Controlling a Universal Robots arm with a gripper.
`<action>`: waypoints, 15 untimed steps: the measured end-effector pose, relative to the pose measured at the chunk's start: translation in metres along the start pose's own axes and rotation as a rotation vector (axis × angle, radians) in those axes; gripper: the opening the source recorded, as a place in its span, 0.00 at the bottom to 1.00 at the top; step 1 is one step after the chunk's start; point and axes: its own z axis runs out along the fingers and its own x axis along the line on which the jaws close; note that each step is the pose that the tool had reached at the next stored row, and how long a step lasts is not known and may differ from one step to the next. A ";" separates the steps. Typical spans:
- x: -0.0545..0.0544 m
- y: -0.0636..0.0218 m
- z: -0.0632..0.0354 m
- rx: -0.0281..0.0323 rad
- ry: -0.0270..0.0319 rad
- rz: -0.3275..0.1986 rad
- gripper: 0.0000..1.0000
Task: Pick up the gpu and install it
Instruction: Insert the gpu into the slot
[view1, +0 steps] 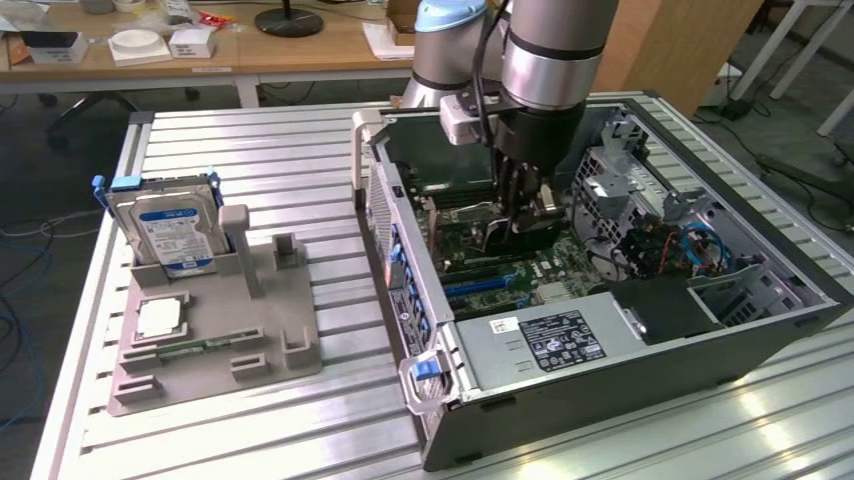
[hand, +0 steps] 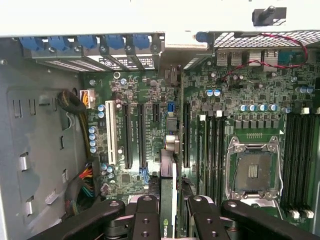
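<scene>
One claw (hand: 172, 210) grips the gpu (hand: 168, 172), its edge marked NVIDIA.

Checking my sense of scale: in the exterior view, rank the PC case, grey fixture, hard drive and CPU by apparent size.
Largest to smallest:
PC case
grey fixture
hard drive
CPU
All clearly differ.
</scene>
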 end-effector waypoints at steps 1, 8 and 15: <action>0.000 0.0005 0.0011 0.0000 0.0000 0.000 0.26; 0.000 0.0046 0.0080 0.0000 -0.0001 0.000 0.26; 0.000 0.0057 0.0191 -0.0001 -0.0001 0.000 0.26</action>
